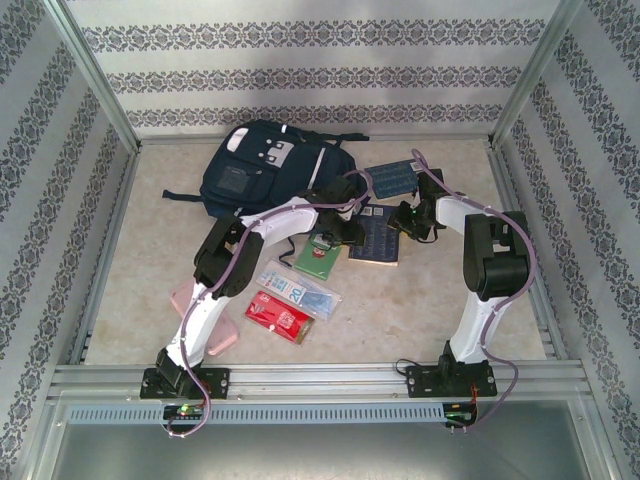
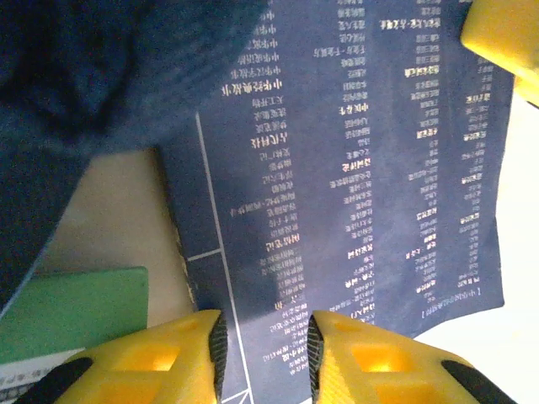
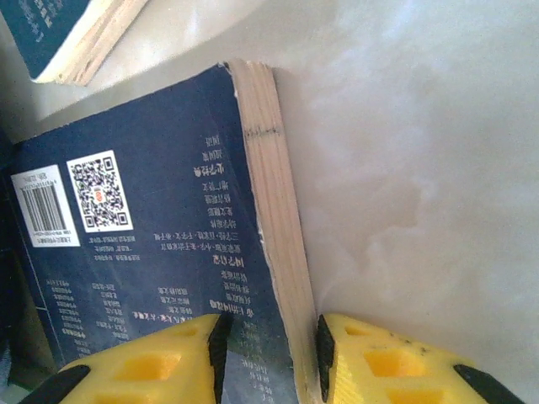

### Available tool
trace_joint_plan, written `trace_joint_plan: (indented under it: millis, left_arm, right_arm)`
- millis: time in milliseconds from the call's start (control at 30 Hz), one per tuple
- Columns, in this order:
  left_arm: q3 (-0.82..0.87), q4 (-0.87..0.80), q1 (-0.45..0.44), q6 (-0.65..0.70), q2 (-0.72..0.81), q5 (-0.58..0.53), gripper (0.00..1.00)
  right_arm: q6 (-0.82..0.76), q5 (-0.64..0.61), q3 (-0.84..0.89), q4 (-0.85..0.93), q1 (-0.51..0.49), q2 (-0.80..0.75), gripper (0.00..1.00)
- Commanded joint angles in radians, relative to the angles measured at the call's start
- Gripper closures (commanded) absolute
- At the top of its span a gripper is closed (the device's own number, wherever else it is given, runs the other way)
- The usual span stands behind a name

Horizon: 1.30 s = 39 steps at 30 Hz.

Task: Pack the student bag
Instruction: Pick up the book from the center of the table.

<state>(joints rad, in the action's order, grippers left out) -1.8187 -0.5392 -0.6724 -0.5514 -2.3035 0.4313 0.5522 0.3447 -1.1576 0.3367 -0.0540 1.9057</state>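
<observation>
While left gripper faces book, student bag lies just beyond.

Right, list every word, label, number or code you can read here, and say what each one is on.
Nothing reads clearly enough to quote.
Navy book cover: columns of pale Chinese characters, too small and blurred to read.
Same cover: a QR code and a barcode on white labels; the digits are unreadable.
Red packet and clear packet: print too small.
Student bag: no legible text.
</observation>
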Motion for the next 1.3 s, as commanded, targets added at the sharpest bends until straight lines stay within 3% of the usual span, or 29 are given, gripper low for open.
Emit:
trace_joint_plan:
  millis: [0, 500, 767, 933, 1067, 1267]
  left_arm:
    - [-0.042, -0.029, -0.019, 0.034, -0.059, -0.023, 0.69]
    - [-0.05, -0.079, -0.021, 0.084, -0.12, -0.013, 0.82]
    - [-0.069, -0.083, -0.021, 0.085, -0.115, 0.017, 0.84]
    - [-0.065, -0.094, -0.019, 0.084, -0.081, 0.018, 0.85]
    - [-0.046, -0.088, -0.008, 0.053, -0.024, 0.05, 0.75]
    - [0.029, -0.053, 0.013, 0.001, 0.125, 0.084, 0.59]
  right_arm:
    - [0.033, 0.113, 0.021, -0.04, -0.015, -0.02, 0.64]
    - [0.098, 0.196, 0.072, -0.063, -0.036, -0.141, 0.67]
    - [0.099, 0.214, 0.076, -0.084, -0.053, -0.085, 0.74]
    - [0.088, 0.139, 0.086, -0.07, -0.052, -0.106, 0.89]
    - [0.065, 0.049, 0.103, -0.041, -0.05, -0.165, 1.0]
    - [0.083, -0.017, 0.196, -0.069, -0.052, -0.296, 1.0]
